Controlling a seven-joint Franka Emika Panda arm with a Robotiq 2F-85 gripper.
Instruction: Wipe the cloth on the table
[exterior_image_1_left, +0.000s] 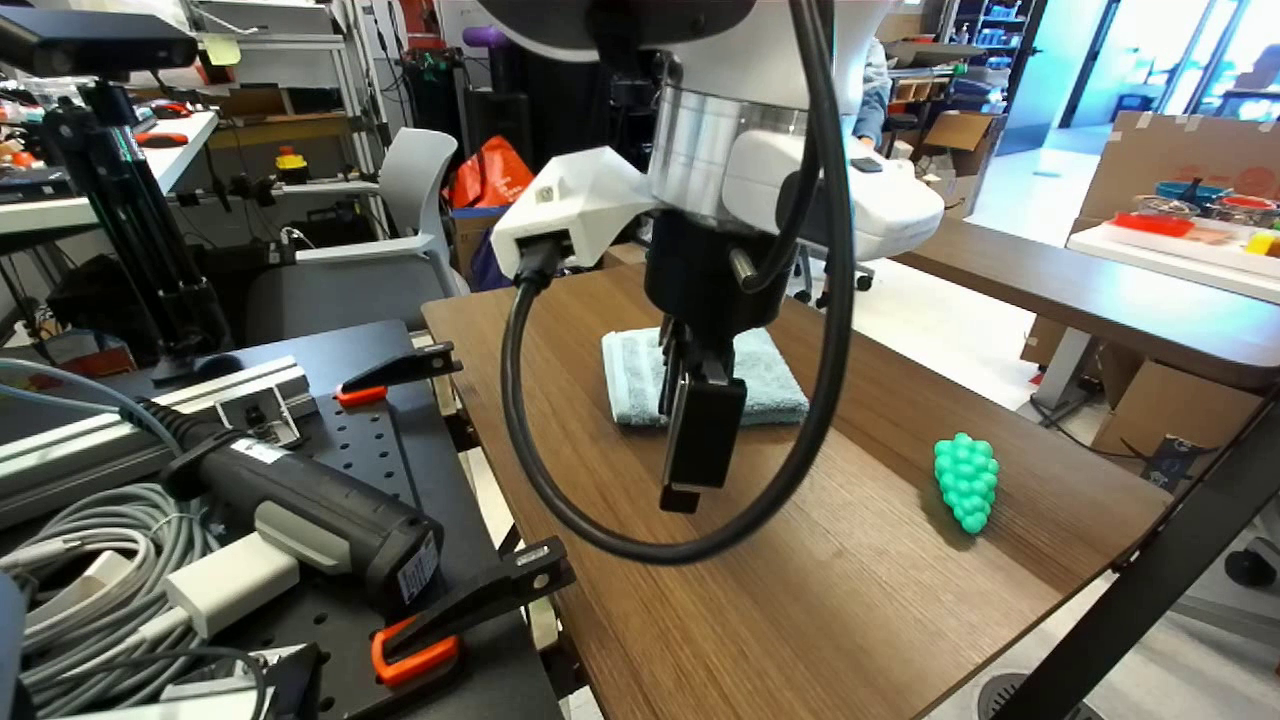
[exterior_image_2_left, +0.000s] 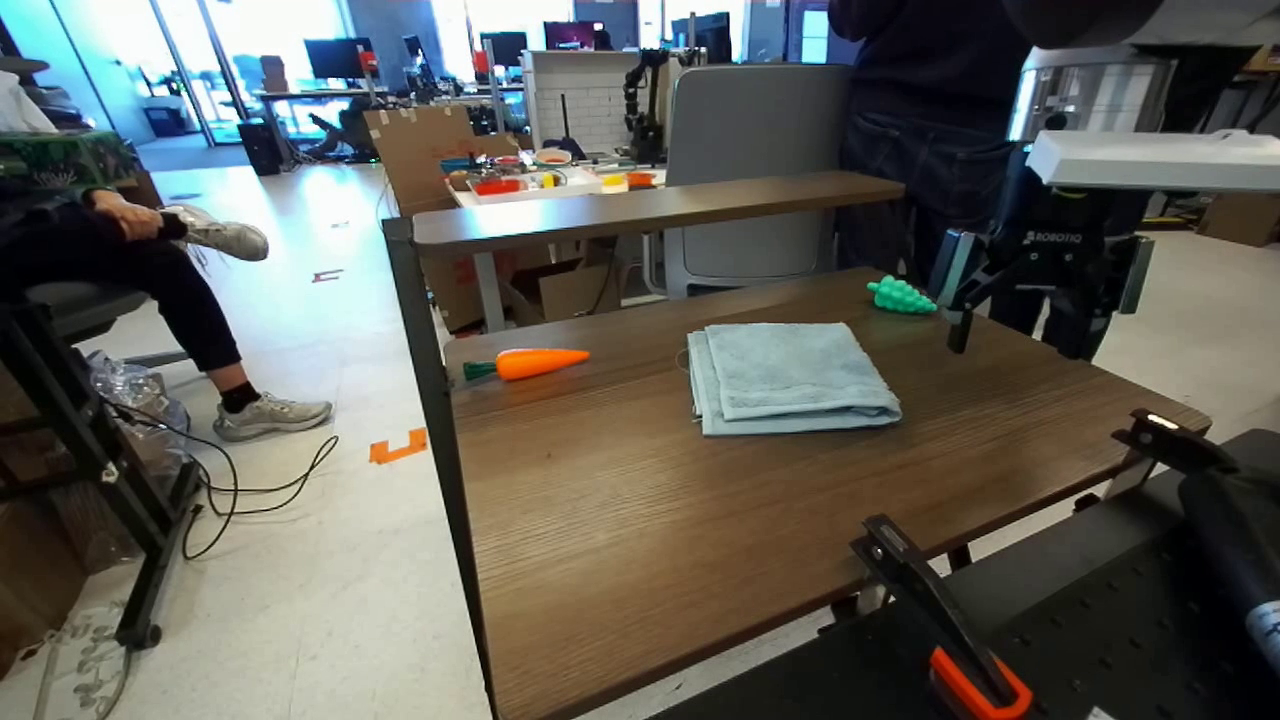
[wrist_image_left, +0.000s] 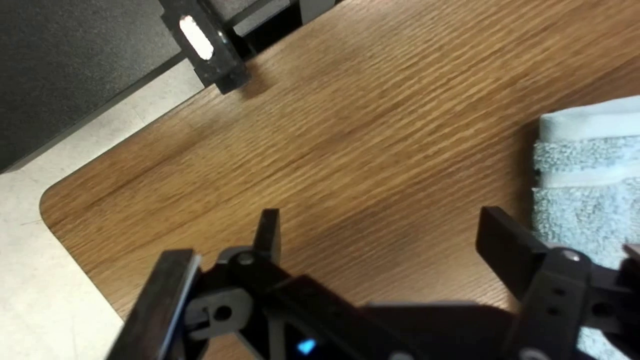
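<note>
Cloth (exterior_image_2_left: 790, 372) on the table (exterior_image_2_left: 650, 515), below and beside the end effector (wrist_image_left: 379, 227), jaws apart.

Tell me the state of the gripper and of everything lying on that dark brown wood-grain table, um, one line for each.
Black two-fingered gripper: open, above the table, holding nothing.
Light blue terry cloth: folded in layers, lying flat.
Bright green bumpy object: lying on the table.
Orange carrot-shaped object with green top: lying on its side.

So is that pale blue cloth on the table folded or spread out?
Folded: in an exterior view the cloth shows stacked layers whose edges don't quite line up.
</note>
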